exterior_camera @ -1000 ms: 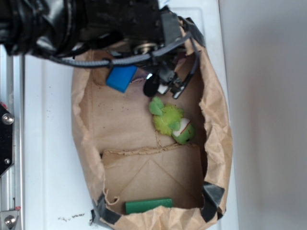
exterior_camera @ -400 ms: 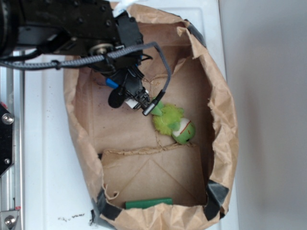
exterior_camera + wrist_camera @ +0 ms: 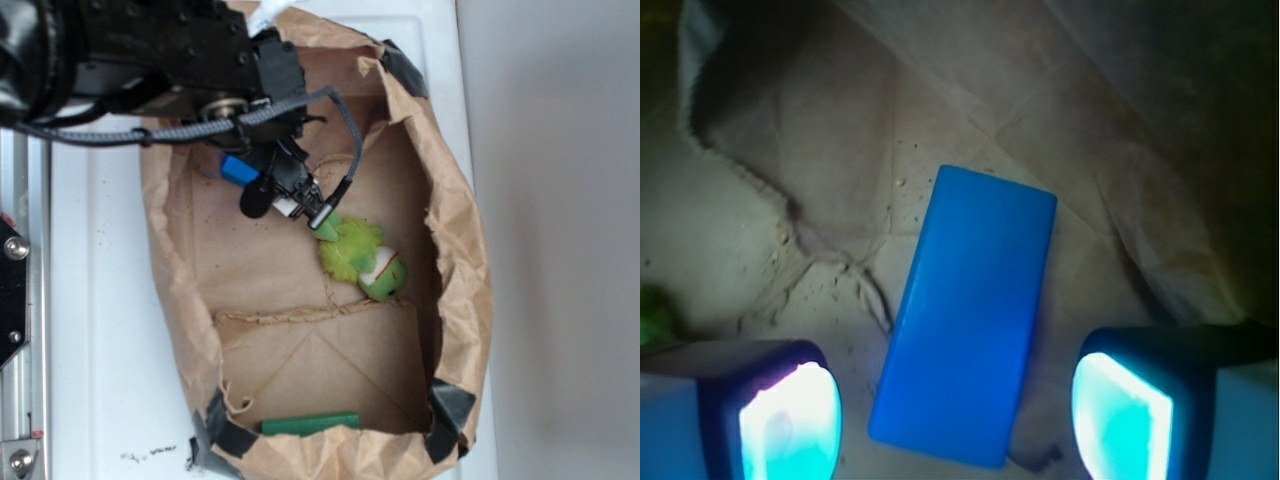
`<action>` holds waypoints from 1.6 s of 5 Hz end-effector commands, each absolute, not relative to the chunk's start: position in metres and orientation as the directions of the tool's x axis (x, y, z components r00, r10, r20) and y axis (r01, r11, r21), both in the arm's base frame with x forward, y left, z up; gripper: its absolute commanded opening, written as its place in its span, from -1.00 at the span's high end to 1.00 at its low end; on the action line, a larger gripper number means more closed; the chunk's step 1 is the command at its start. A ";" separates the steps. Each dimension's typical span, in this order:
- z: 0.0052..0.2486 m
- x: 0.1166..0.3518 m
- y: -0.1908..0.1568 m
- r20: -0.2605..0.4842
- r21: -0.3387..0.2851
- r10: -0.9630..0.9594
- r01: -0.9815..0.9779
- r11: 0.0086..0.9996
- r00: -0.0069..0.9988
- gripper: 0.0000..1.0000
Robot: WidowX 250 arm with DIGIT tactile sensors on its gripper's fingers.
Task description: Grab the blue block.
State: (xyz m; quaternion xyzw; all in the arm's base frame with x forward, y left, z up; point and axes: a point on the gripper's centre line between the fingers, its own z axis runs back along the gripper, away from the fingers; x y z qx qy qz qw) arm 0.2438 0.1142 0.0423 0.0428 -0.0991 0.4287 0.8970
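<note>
Reaching down into the paper bag [image 3: 450, 250], the gripper [image 3: 955, 410] is hanging with jaws spread wide, gripping nothing, the blue block [image 3: 965, 315] lying flat between them. A green plush toy [image 3: 362, 258] is sitting just beside it.

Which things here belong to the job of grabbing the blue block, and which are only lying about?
For the job:
- blue block, flat on the paper, between the open fingers
- gripper, above the block, not touching it

Lying about:
- green plush toy, on the floor of the paper bag
- dark green block, at the bag's other end
</note>
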 end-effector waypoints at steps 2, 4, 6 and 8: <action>0.029 0.255 0.130 0.275 -0.010 0.759 -0.788 0.616 0.590 -1.00; 0.032 0.258 0.130 0.318 -0.034 0.747 -0.781 0.624 0.583 1.00; 0.053 0.266 0.129 0.387 -0.063 0.670 -0.706 0.705 0.634 1.00; 0.114 0.264 0.098 0.277 -0.141 0.590 -0.576 0.806 0.758 1.00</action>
